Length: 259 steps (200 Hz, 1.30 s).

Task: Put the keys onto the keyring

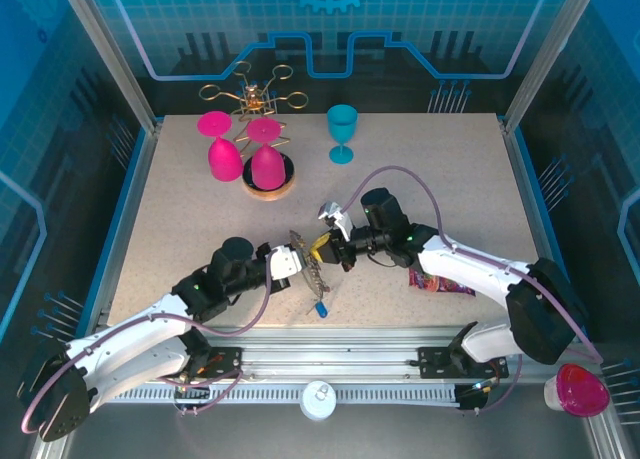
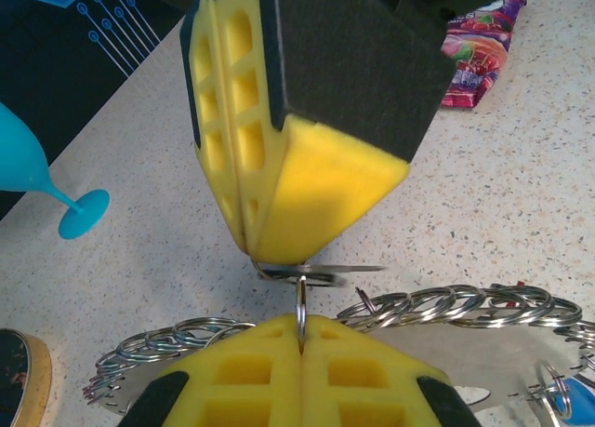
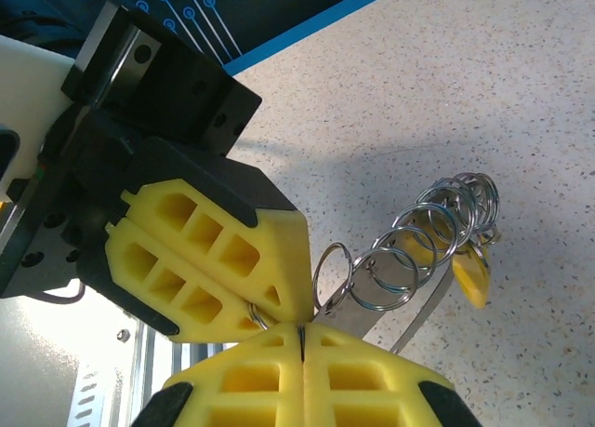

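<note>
The left tool (image 2: 299,332) was pressed together on the keyring (image 2: 437,306) by one of its small loops, holding it clear of the worktop (image 2: 521,166), probably to steady it while the right tool (image 2: 249,246), also clamped, pinched a flat split ring (image 2: 302,274) linked there

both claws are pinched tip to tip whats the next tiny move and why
Probably hold the left claw steady and slowly twist the split ring in the right claw along the keyring loop it crosses: both claws are shut, tip to tip, each pinching one of two crossed rings.
</note>
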Motion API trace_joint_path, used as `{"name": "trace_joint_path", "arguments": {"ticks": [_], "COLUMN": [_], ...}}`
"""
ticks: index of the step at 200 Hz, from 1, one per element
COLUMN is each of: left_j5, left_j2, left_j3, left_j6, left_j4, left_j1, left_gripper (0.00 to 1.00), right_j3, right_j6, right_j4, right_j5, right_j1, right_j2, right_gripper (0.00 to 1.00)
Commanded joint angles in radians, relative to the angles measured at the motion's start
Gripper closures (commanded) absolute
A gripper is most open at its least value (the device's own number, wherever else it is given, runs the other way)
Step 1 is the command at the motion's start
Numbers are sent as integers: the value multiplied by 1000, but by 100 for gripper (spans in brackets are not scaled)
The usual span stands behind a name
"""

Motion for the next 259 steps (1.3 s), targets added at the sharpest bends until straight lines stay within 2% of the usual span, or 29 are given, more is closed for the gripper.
{"name": "trace_joint_path", "arguments": {"ticks": [1,59,85,123,259], "left_j5": [30,4,-10,-13,-4], "left_j2": [-13,-12,-10,-5,-4], "left_j3": [2,-2,1,5,6], "left_j6": [-3,0,4,4,1], "left_j4": [85,86,77,75,71], "left_j1": [-4,-4,-4,-4,-4], "left_gripper": [100,100,100,100,100], "right_j3": [-8,-18,-65,-81,-51], "right_j6": [18,77,94,110,145], "right_j4": [-21,15,58,96,167], "right_j5": [27,23,-24,-123,-161], "right_j1": [4,-6,-42,-40,-28], "right_j2": [-4,-2,-58,-62,-7], "right_gripper": [100,100,100,100,100]}}
